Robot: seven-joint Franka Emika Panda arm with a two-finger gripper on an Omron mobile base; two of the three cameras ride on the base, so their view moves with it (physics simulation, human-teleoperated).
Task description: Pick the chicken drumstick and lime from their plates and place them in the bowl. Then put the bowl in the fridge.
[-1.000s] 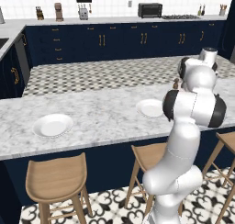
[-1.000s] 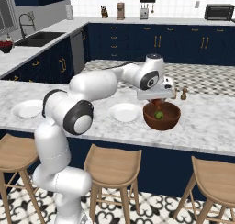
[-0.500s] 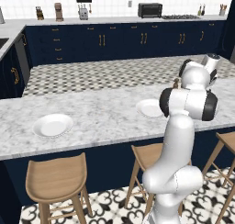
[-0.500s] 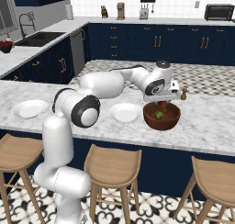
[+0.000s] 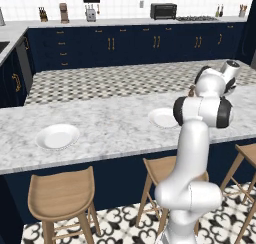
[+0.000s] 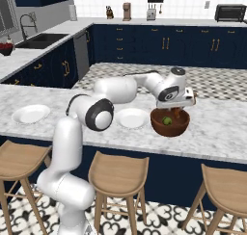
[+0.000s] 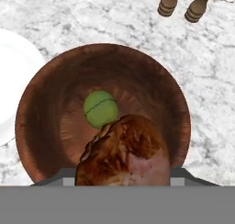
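Note:
The dark reddish-brown bowl (image 6: 169, 129) (image 7: 41, 81) stands on the marble island counter with the green lime (image 6: 167, 120) (image 7: 101, 109) lying in its bottom. My gripper (image 6: 176, 109) hangs just above the bowl's right half, shut on the chicken drumstick (image 6: 177, 112) (image 7: 126, 149). The drumstick's meaty end shows between the fingertips in the hand view. Two white plates are bare: one just left of the bowl (image 6: 131, 117) (image 5: 162, 117) (image 7: 11, 81), one far left on the counter (image 6: 31, 113) (image 5: 58, 136). The fridge is out of view.
Two brown pepper grinders (image 7: 170, 2) stand on the counter beyond the bowl. Wooden stools (image 6: 118, 171) line the island's near side. Navy cabinets, a sink (image 6: 41, 38) and a toaster oven (image 5: 163, 10) sit along the back walls.
The hand with the drumstick has shifted a little to the right and lower over the bowl, and the arm's elbow has swung with it. The lime and the plates have not moved.

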